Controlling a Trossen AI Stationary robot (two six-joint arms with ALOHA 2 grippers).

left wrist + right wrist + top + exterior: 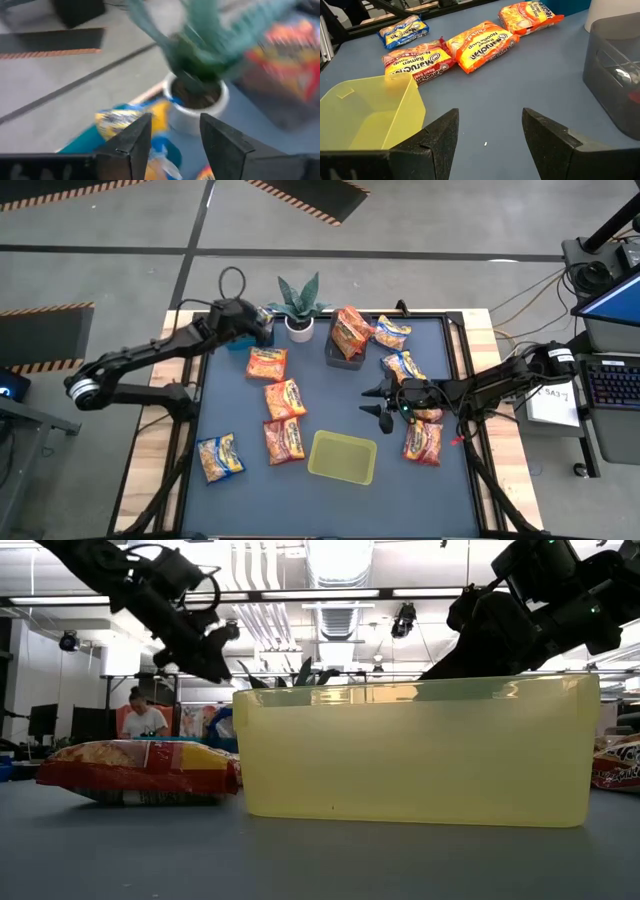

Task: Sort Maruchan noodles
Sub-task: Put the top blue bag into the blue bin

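My left gripper (262,328) hangs open above the blue bin (238,343) at the far left, next to the potted plant (298,308). In the left wrist view a yellow-and-blue noodle packet (122,120) lies in that bin (80,145) below the open fingers (172,122). My right gripper (372,400) is open and empty above the mat, right of centre (490,117). Orange packets (266,364) (285,398), a red one (284,439) and a yellow-and-blue one (219,457) lie flat on the mat. Several more lie at the right (405,367) (423,442).
A dark clear bin (345,348) holding packets stands at the far middle. A yellow-green bin (343,457) stands empty near the front edge and fills the low view (415,750). Bare mat lies between the bins. A person sits in the room behind (143,718).
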